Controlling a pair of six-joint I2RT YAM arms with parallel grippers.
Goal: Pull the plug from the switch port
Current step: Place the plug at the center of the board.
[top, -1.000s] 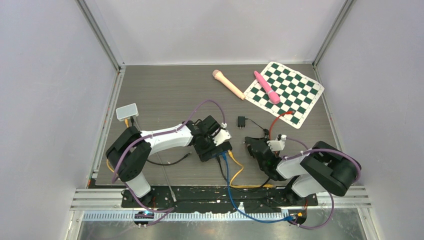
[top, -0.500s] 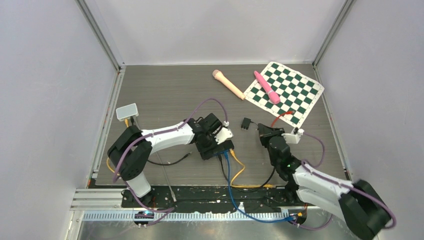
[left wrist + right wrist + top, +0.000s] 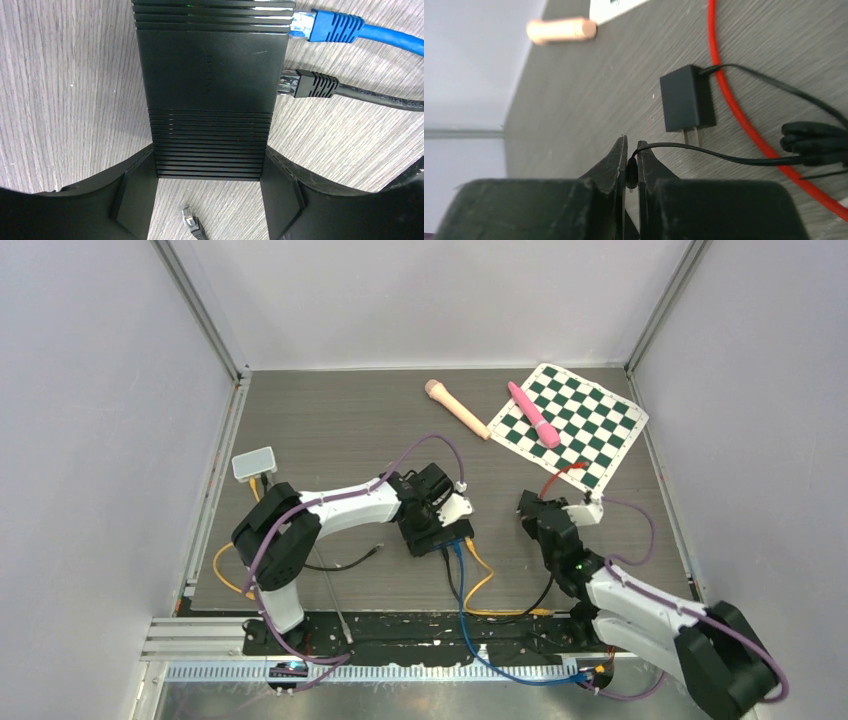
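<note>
Right claw (image 3: 631,141) has its two dark fingers pressed almost together on the small black plug (image 3: 630,169), a stubby barrel-like tip from which a thin black cord (image 3: 724,156) runs off to the claw's right. Just ahead of that claw lies the cord's black power adapter (image 3: 686,102), flat on the table with its two prongs pointing back toward the fingers, and a red cable (image 3: 744,131) curves past the adapter's far side. The plug sits well apart from the network switch (image 3: 210,85), a black ribbed box that lies between the fingers of the left claw (image 3: 207,160). On the switch's right side a blue Ethernet plug (image 3: 327,25) and a black Ethernet plug (image 3: 306,84) are seated in its ports, while a loose Ethernet plug (image 3: 192,222) lies on the table beneath the left claw. The table (image 3: 330,430) is grey wood-grain, boxed in by plain white walls (image 3: 430,300) with metal rails at the corners. Far ahead of the right claw a green-and-white checkered mat (image 3: 590,430) carries a pink stick (image 3: 533,415), with a peach-coloured cylinder (image 3: 458,408) beside it. The left claw stands fairly wide, its pads (image 3: 135,200) flat against both sides of the switch's near end, gripping it.
</note>
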